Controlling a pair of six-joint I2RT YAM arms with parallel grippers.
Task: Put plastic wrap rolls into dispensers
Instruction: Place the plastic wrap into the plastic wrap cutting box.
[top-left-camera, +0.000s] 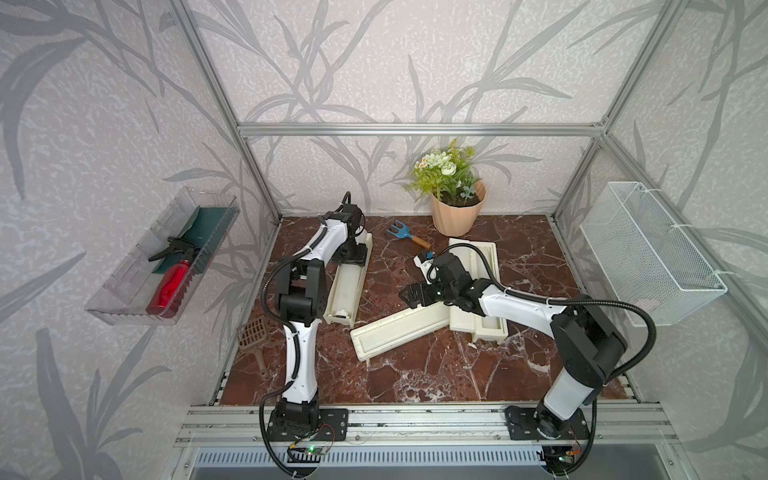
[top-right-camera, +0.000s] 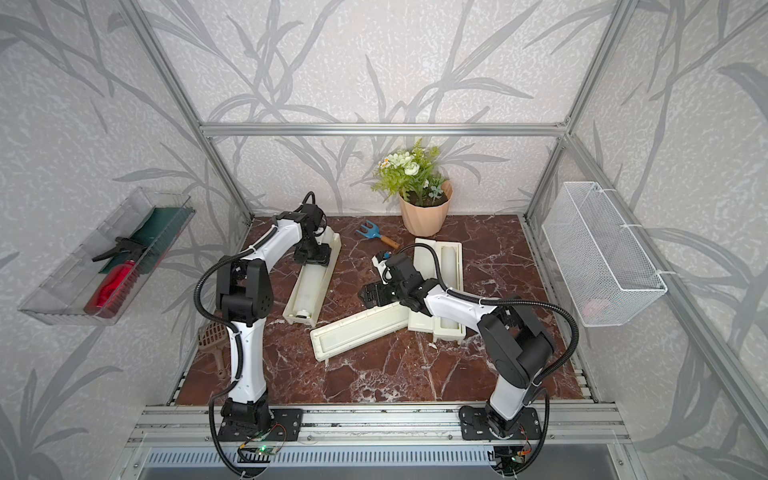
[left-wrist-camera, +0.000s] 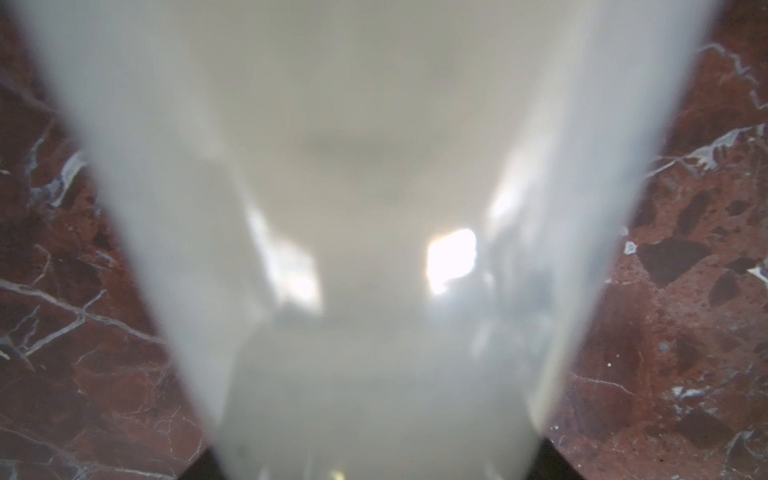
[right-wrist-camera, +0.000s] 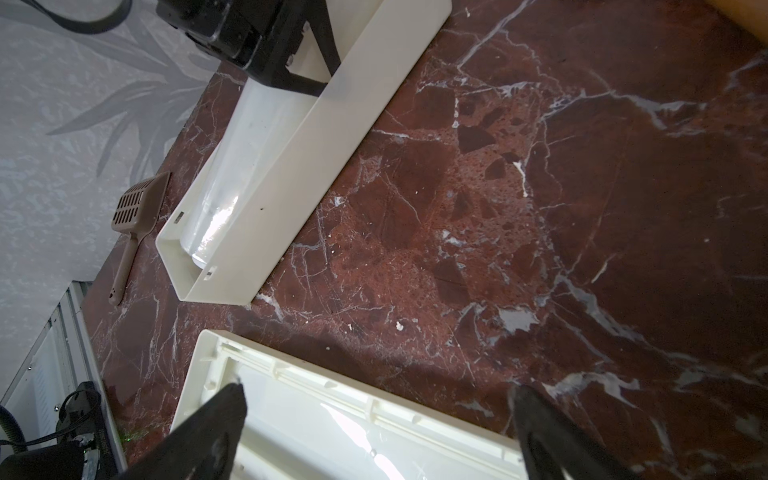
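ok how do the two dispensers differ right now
The left dispenser has the left end effector at its far end; the right dispenser lies partly under the right arm. The right one's lid lies open beside it; the left one shows no lid attached. Both are cream, open and hold a plastic wrap roll.

no text, brand, number or sign I can read in any view, dispensers (top-left-camera: 340, 318) plain cream where I see them, white-and-blue tag (top-left-camera: 424, 259) on my right arm (top-left-camera: 519, 305) too small to read
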